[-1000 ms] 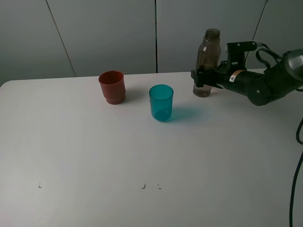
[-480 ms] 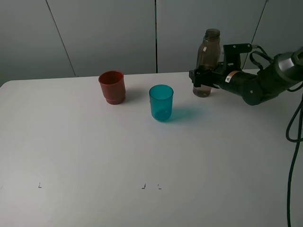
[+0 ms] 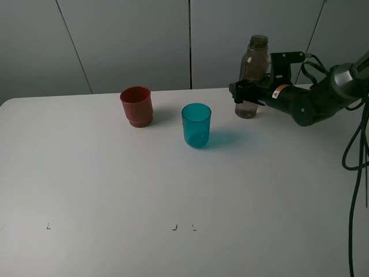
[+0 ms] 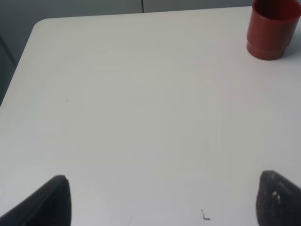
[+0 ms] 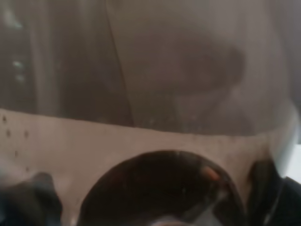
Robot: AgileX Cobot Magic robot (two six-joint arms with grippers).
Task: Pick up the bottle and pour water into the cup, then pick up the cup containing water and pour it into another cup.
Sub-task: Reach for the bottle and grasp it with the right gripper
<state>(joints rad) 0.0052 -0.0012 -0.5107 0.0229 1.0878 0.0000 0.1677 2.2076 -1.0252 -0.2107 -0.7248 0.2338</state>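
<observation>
Since the earlier frame, the right arm has edged a little further in toward the bottle and closer to the far edge of the desk. The black cable at the right edge has swung to a new curve. The bottle, the teal cup and the red cup have not moved.

The bottle stands upright near the far edge, toward the far right corner. The right fingers are spread wide on either side of its lower half. Whether they touch the plastic cannot be told. The teal cup stands nearer the middle of the desk. The red cup stands beside it, closer to the far edge and to the left edge, and the two are apart.

The left arm is outside the high view. From its wrist, the left fingers show only as two dark tips, set far apart over bare desk with nothing between them. The red cup is cut off at the frame's border.

The right wrist view is filled by the blurred, smoky bottle. Only dark stubs of the right fingers show at the corners, and a dark round shape low in the middle is hard to make out. The arm hides part of the bottle's lower side in the high view.
</observation>
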